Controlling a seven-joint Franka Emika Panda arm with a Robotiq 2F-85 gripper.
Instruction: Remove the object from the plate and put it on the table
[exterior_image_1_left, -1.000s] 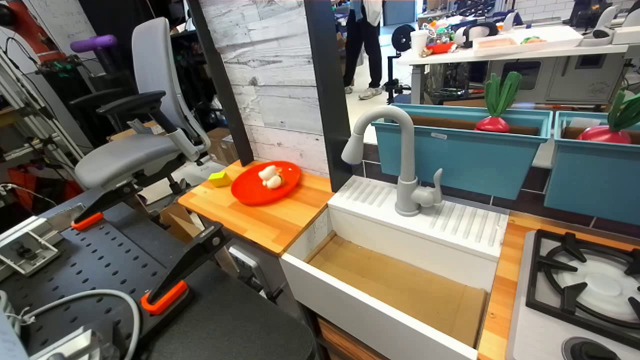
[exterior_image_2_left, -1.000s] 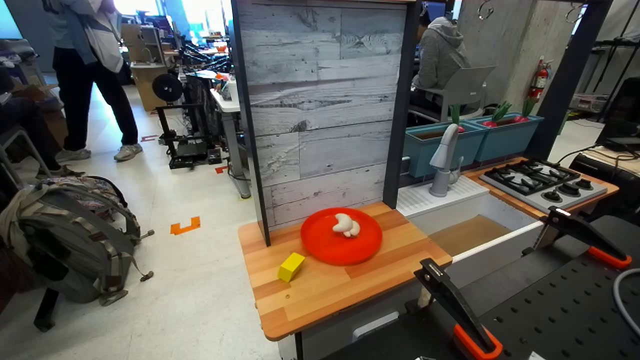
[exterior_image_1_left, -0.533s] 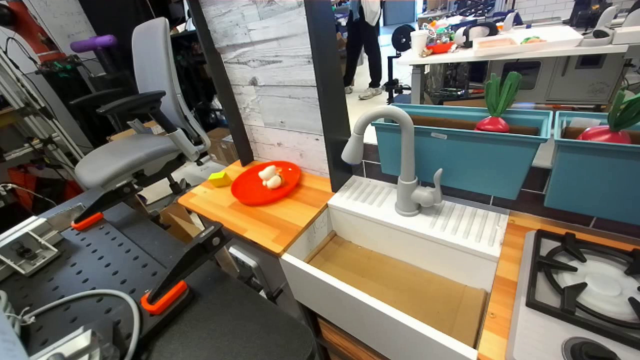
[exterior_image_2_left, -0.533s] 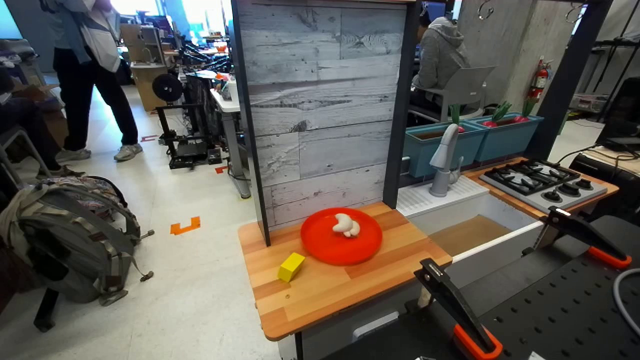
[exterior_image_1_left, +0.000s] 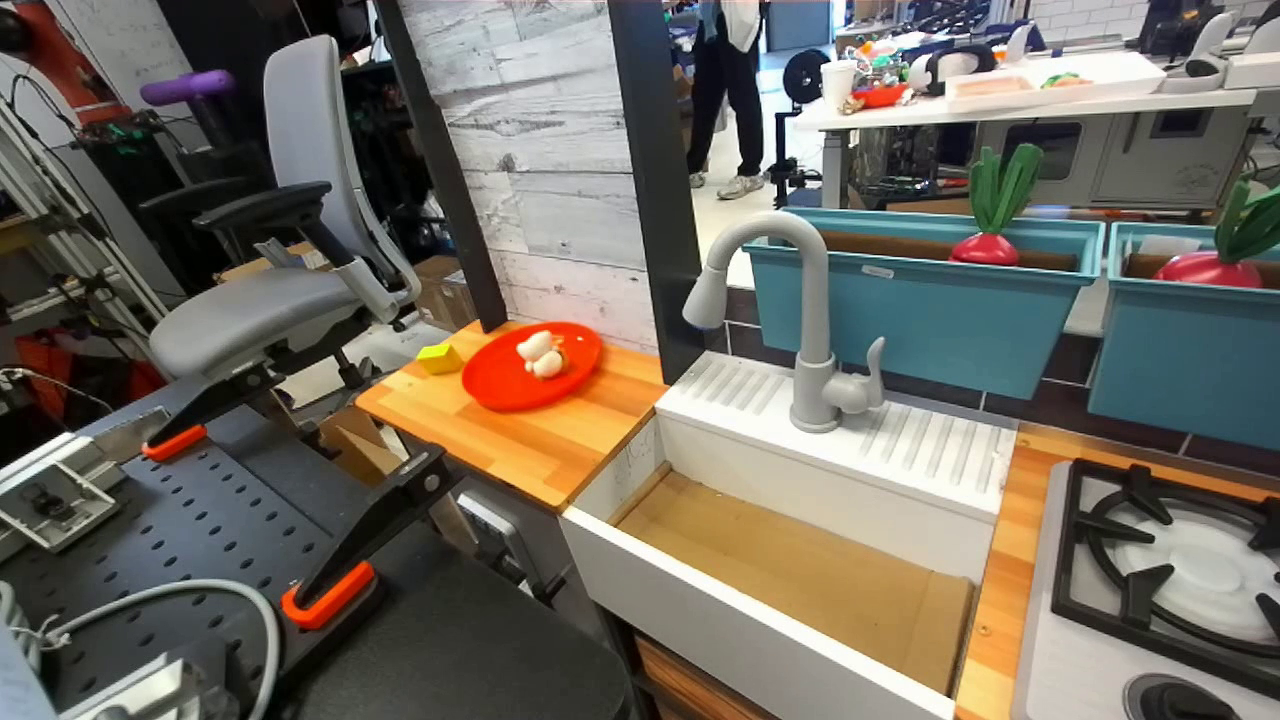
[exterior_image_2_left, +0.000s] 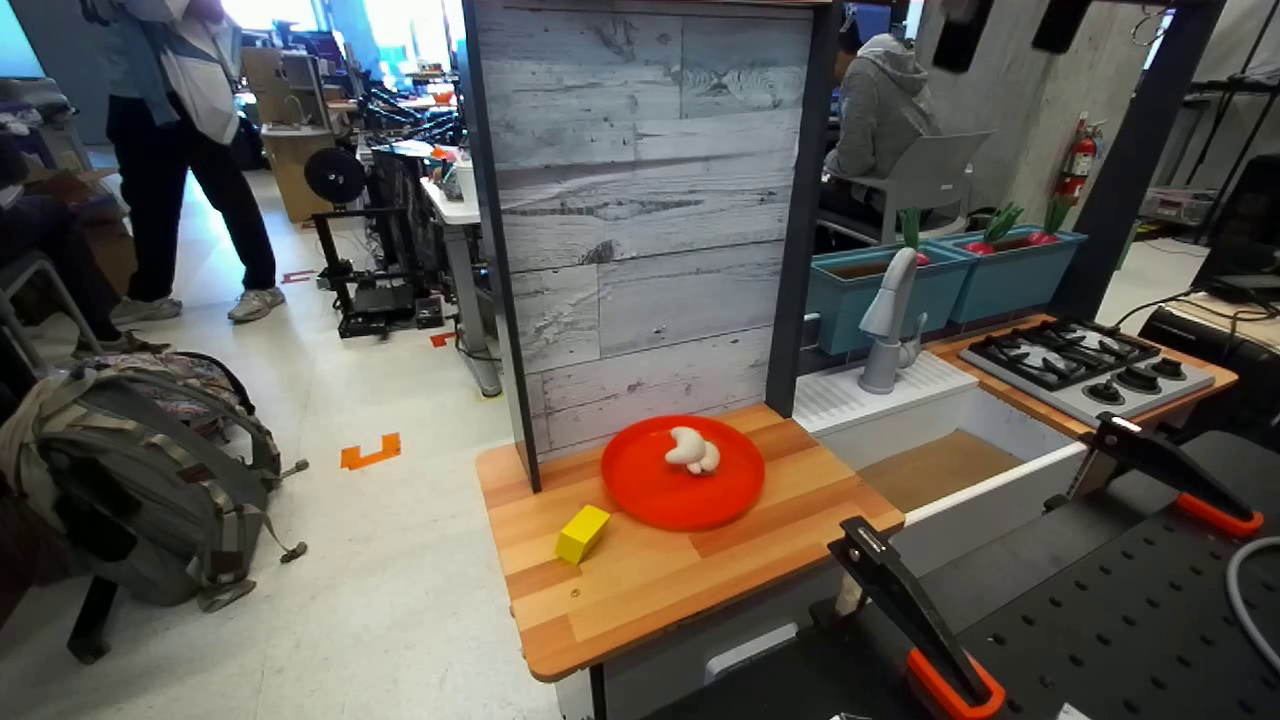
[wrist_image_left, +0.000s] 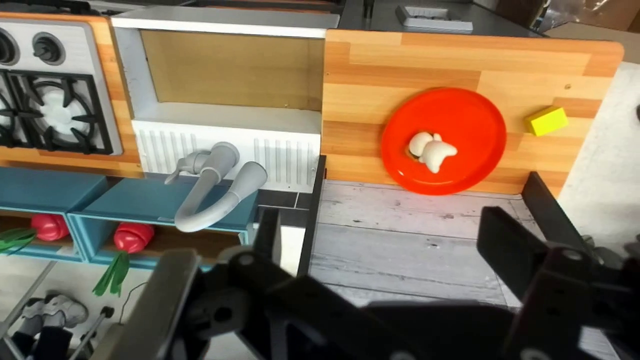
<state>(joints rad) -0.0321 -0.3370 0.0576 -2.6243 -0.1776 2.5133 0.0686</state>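
Evidently at reaching stage, with gripper (wrist_image_left: 378, 226) spread apart; next, descend to pale lump (wrist_image_left: 436, 152) on plate (wrist_image_left: 462, 125), probably well below.

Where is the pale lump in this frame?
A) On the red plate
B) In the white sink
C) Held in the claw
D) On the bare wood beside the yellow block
A: in the wrist view and both exterior views, the pale lump rests on the red plate, while the open claw holds nothing.
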